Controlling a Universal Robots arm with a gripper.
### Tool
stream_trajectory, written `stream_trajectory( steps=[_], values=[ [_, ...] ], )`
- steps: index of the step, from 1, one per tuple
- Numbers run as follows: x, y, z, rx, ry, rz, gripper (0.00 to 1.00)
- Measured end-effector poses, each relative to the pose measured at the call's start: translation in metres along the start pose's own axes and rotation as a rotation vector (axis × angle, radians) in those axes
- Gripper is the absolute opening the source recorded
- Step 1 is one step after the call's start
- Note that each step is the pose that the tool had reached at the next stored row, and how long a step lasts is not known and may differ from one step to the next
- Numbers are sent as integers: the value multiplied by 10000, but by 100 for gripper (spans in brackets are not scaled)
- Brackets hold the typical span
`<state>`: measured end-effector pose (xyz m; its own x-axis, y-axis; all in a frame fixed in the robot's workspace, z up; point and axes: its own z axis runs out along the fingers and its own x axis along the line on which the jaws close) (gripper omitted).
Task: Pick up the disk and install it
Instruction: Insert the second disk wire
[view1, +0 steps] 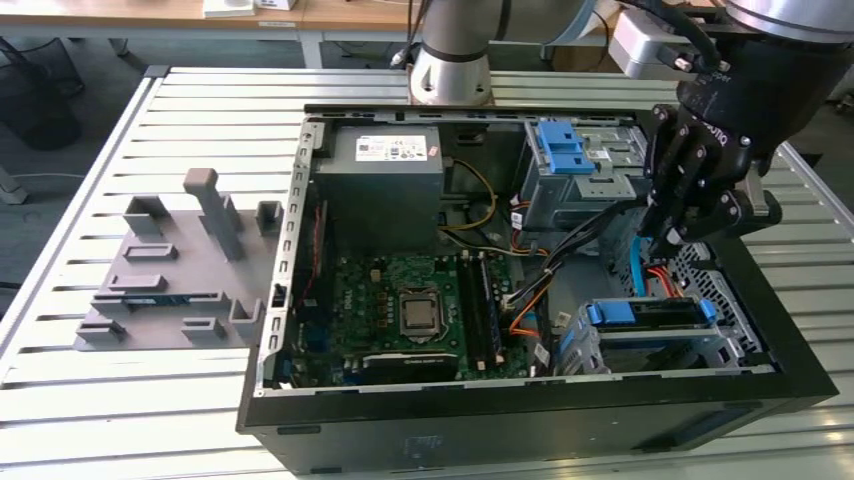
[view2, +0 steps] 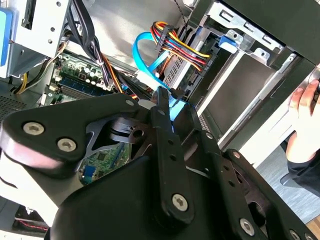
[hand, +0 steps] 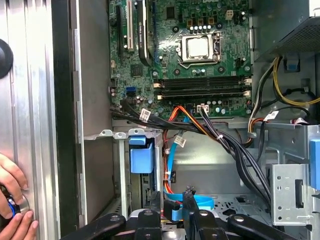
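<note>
Right now the gripper (view1: 663, 238) hangs inside the open computer case (view1: 534, 405), over the corner with the metal cage (view1: 727, 335). It is black and has many joints. It is partly open, and nothing big sits in it. The disk (view1: 647, 312) is just below the gripper, slid into the metal cage. You can see the blue plastic frame across its end, with grey metal under it. The rest of it is hidden by the cage. In the first wrist view the blue end (hand: 141, 155) sits near the gripper, and a blue cable (hand: 172, 165) curls right by its tip. The green board (view1: 407, 305) is farther off. A person's hand (view2: 305, 115) is over the table beside the case.
</note>
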<state>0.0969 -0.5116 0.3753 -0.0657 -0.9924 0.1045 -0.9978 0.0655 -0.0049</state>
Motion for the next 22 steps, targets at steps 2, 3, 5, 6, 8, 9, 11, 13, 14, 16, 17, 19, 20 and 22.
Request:
stream_trajectory(
  steps=[2,3,5,6,8,9,11,13,14,16,17,19,20,22],
  values=[
    [-2,0,20,0,1,2,31],
    [-3,0,28,0,1,2,30],
    [-5,-2,42,0,1,0,24],
    [-6,-2,49,0,0,0,17],
    [-7,-6,65,-1,-5,0,16],
    [-8,-7,74,-2,-14,1,16],
    [-7,-8,93,-9,-61,0,16],
    [-4,-9,109,-21,-219,-1,16],
    [-3,-9,114,-28,-316,-1,16],
    [-3,-9,118,-34,-423,-1,16],
    [-3,-9,118,-35,-429,0,16],
    [-3,-9,117,-36,-437,-1,16],
    [-3,-9,117,-36,-441,0,16],
    [0,-9,120,-36,-445,0,16]
  ],
)
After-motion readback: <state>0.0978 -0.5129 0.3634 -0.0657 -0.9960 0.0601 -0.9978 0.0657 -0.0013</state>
